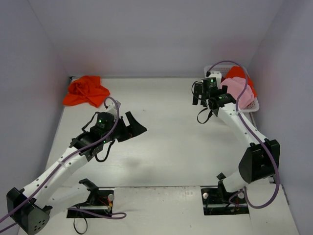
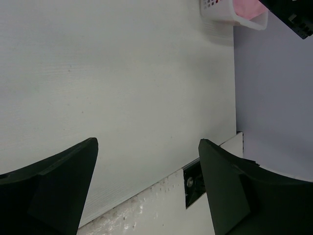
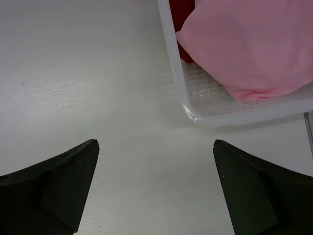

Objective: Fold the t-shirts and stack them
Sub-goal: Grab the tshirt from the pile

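Note:
A bright orange t-shirt (image 1: 85,91) lies crumpled at the table's back left corner. In the white basket (image 1: 253,105) at the back right, a light pink t-shirt (image 1: 237,88) (image 3: 249,44) rests on top of red-orange cloth (image 1: 238,73); in the right wrist view dark red cloth (image 3: 182,14) shows beneath it. My right gripper (image 1: 203,97) (image 3: 155,144) hovers open just left of the basket's near corner (image 3: 195,115), holding nothing. My left gripper (image 1: 134,128) (image 2: 149,147) is open and empty over bare table, to the right of and nearer than the orange shirt.
Grey walls close in the table on the left, back and right. The basket (image 2: 222,14) with the pink cloth (image 2: 247,7) shows at the top of the left wrist view. Both arm bases and their cables sit at the near edge.

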`<state>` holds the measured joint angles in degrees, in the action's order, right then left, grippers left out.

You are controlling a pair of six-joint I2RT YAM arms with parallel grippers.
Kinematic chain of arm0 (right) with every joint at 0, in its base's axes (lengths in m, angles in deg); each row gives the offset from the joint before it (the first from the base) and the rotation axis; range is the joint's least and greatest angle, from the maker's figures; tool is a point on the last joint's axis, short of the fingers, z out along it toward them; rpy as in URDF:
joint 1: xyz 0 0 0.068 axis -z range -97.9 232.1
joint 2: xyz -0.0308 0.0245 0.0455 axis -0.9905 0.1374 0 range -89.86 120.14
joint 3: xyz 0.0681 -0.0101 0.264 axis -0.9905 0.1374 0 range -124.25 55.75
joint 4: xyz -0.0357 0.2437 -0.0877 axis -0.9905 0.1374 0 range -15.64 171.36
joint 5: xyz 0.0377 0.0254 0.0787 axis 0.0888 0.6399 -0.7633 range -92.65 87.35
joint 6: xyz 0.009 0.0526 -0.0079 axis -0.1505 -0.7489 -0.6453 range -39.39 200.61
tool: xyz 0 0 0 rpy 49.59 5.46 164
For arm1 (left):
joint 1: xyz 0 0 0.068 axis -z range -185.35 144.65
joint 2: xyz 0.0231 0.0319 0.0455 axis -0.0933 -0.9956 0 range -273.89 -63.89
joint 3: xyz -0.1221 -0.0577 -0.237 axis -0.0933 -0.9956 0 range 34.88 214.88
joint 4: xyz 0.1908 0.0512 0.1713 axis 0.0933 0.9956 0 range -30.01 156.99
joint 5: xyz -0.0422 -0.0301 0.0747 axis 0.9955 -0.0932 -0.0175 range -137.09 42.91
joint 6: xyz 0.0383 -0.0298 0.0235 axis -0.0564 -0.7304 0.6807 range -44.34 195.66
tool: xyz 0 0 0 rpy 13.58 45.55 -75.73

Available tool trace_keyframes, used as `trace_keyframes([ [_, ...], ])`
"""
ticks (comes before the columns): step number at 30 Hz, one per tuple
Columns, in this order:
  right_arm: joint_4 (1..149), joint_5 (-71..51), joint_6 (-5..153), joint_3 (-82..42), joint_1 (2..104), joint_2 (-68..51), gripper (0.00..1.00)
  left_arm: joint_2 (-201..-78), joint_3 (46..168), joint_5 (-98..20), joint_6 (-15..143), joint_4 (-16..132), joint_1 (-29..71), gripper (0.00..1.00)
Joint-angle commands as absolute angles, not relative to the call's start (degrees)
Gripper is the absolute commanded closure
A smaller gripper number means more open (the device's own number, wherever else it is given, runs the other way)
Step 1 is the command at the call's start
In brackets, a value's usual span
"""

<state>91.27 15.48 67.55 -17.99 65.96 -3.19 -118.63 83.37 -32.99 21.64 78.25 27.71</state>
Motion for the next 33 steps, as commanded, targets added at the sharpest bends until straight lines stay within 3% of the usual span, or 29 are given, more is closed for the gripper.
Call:
trace_keyframes([
  [1,88.7,18.1,68.7,-19.5,67.1,-3.3,0.0,-118.0,86.1,-33.4,21.9,75.7,27.8,0.21],
  [19,88.6,17.0,61.2,-27.7,75.6,5.8,0.01,-125.0,86.6,-32.6,24.5,75.3,27.4,0.21],
  [23,88.6,18.8,59.3,-28.6,78.9,6.6,0.17,-124.8,86.6,-33.2,25.4,76.1,27.2,0.22],
  [26,88.4,16.9,58.3,-29.0,81.7,6.6,0.25,-124.4,86.4,-35.0,25.5,76.7,27.1,0.22],
  [31,88.2,14.7,57.8,-29.9,86.4,7.5,0.21,-125.1,85.9,-34.4,25.4,75.3,27.0,0.21],
  [33,87.6,15.0,58.1,-30.0,87.5,8.0,0.27,-125.5,85.9,-33.6,25.3,75.3,27.0,0.22],
])
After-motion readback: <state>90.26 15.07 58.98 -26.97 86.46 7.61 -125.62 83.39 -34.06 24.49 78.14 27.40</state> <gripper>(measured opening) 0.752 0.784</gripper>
